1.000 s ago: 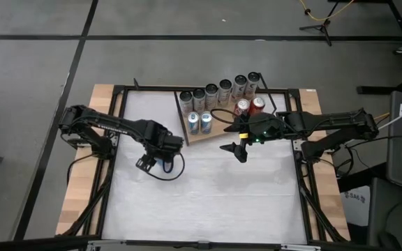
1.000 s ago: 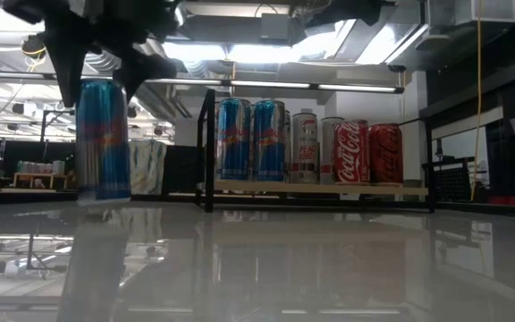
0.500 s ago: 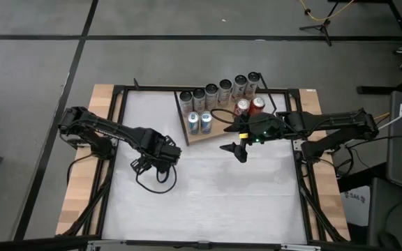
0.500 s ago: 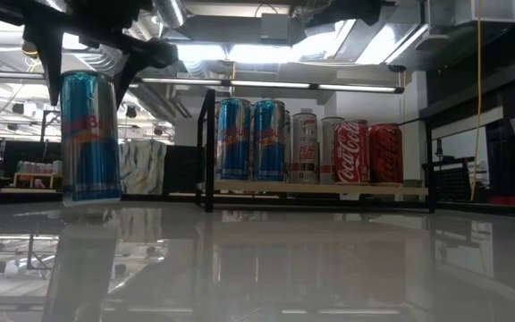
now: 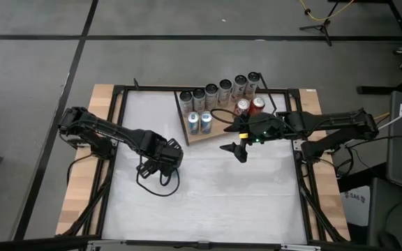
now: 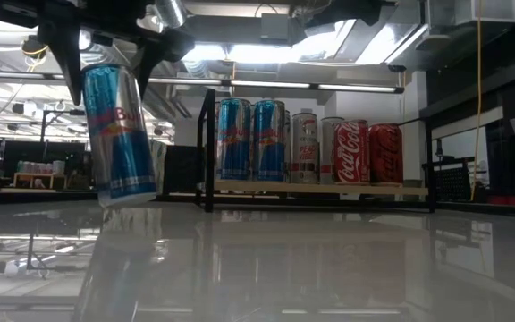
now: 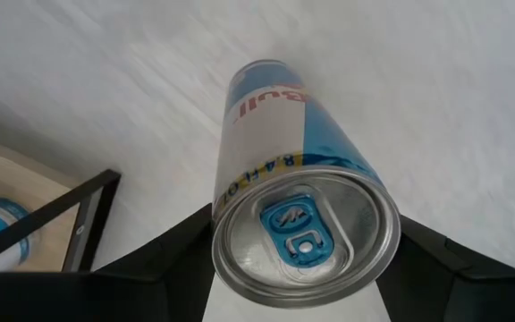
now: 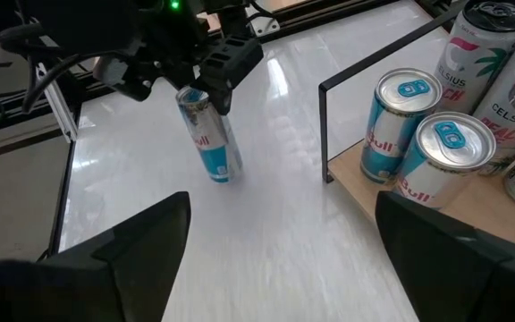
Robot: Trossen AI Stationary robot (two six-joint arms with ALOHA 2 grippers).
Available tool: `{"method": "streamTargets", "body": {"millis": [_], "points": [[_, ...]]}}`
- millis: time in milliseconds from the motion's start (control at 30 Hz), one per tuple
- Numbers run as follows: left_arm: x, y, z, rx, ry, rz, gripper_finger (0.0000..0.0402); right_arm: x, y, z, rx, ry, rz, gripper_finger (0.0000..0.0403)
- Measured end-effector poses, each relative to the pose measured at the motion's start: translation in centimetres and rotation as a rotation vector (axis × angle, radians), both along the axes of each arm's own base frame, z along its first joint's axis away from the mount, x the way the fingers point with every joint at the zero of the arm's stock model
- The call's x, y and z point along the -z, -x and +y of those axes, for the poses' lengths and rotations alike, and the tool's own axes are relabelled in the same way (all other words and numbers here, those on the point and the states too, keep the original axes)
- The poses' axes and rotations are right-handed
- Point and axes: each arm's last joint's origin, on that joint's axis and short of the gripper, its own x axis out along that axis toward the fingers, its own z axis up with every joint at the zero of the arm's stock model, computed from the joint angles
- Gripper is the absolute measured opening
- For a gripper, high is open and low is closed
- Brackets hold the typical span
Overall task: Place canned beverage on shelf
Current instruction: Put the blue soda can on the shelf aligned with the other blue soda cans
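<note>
Seen from directly above, the left gripper (image 5: 160,159) works over the white tabletop (image 5: 208,195), its dark body hiding whatever it carries; only the other cameras reveal the load. The table-level view shows a blue-and-silver Red Bull can (image 6: 120,134) hanging tilted from the gripper's fingers (image 6: 68,40), its base just clear of the glossy surface. The left wrist camera looks down on the can's silver lid (image 7: 305,238) and blue pull tab, with the two dark fingers pressed against the rim on either side, clamped on the can. From the right wrist camera the same can (image 8: 209,136) appears leaning beneath the left arm, well apart from the shelf (image 8: 436,215). The shelf (image 5: 218,129), a light-brown wooden board edged by a thin black wire frame (image 6: 206,148), sits at the far side of the table and already holds stock: two blue Red Bull cans (image 5: 199,121) at its front edge, two red Coca-Cola cans (image 5: 250,106) beside them, and a row of black-topped cans (image 5: 218,89) behind. The low view lines them up as two blue cans, two pale cans and two red ones; the right wrist view adds Celsius cans (image 8: 485,49) behind the blue pair. The right gripper (image 5: 237,149) waits just in front of the shelf, its fingers (image 8: 141,234) spread wide apart and empty.
</note>
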Motion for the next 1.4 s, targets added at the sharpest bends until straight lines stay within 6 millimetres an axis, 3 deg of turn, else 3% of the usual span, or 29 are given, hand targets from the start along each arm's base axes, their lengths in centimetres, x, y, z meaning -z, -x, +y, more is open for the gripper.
{"method": "streamTargets", "body": {"millis": [733,1400], "points": [[0.0,0.1,0.0,0.001,-0.004,0.014,0.0244,0.0,0.0,0.0,0.000,0.000,0.000,0.0347],[0.1,1.3,0.3,0.029,-0.025,0.133,0.0244,0.0,0.0,0.0,0.000,0.000,0.000,0.0347]]}}
